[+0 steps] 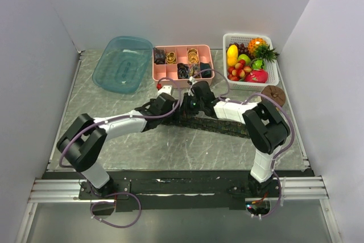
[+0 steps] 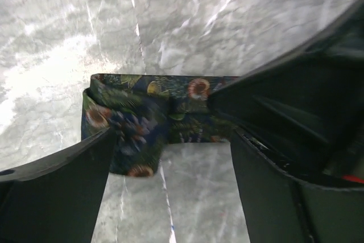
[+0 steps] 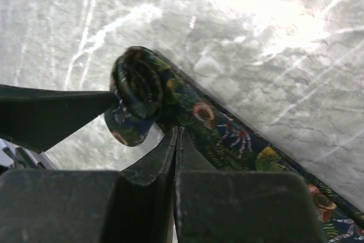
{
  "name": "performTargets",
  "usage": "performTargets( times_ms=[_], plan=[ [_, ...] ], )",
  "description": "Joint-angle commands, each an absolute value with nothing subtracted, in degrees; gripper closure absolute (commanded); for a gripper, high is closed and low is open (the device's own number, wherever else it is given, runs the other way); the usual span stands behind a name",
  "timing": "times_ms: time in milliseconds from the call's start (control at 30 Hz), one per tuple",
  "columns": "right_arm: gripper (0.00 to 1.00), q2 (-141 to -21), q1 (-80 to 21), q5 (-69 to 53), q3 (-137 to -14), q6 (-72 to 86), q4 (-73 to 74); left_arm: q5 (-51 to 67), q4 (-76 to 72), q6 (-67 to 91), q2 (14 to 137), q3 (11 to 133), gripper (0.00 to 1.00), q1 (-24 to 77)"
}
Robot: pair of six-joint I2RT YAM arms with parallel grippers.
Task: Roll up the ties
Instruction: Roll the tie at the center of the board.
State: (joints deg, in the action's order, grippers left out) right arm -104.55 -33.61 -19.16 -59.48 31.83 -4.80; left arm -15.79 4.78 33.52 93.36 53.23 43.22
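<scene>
One tie [image 1: 219, 124] lies flat across the marble table [image 1: 170, 152]. It is dark navy with a tropical print of green leaves and orange-pink blooms, and the end nearer the left arm is wound into a small coil [image 3: 136, 89]. Over that end the left gripper [image 2: 169, 120] is released, its fingers spread to either side of the coil. The right gripper [image 3: 177, 135] is clenched empty, its tips against the strip just beside the coil. In the top view both arms hide the coil. Behind stand a teal tub [image 1: 122, 64], a pink divided tray [image 1: 182, 48] holding rolled ties [image 1: 193, 56], a white fruit basket [image 1: 274, 72] and a brown disc [image 1: 274, 92].
</scene>
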Motion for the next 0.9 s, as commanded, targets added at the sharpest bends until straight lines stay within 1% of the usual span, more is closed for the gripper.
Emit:
performTargets(
  times_ms=[0, 133, 300, 533, 667, 867],
  plan=[
    [1.00, -100.5, -33.7, -20.2, -59.6, 31.1, -7.6, -15.4, 4.9, 35.4, 87.5, 52.9, 0.11, 43.2],
    [1.00, -99.9, -34.2, -20.6, -60.1, 30.7, -7.5, -12.9, 4.8, 35.9, 84.9, 52.1, 0.08, 41.1],
    [1.00, -99.8, -35.7, -20.5, -61.5, 29.4, -6.7, -6.1, 1.9, 36.8, 82.5, 48.4, 0.07, 34.1],
    [1.00, -100.8, -39.1, -20.6, -64.2, 27.2, -5.3, 12.0, -5.5, 39.2, 83.8, 41.6, 0.07, 21.8],
    [1.00, -102.7, -40.9, -20.0, -66.8, 26.5, -3.7, 17.6, -10.8, 41.2, 85.7, 38.0, 0.07, 18.6],
    [1.00, -107.4, -41.1, -19.7, -70.0, 26.2, -1.9, 22.1, -15.5, 42.8, 88.2, 36.2, 0.07, 16.3]
  ],
)
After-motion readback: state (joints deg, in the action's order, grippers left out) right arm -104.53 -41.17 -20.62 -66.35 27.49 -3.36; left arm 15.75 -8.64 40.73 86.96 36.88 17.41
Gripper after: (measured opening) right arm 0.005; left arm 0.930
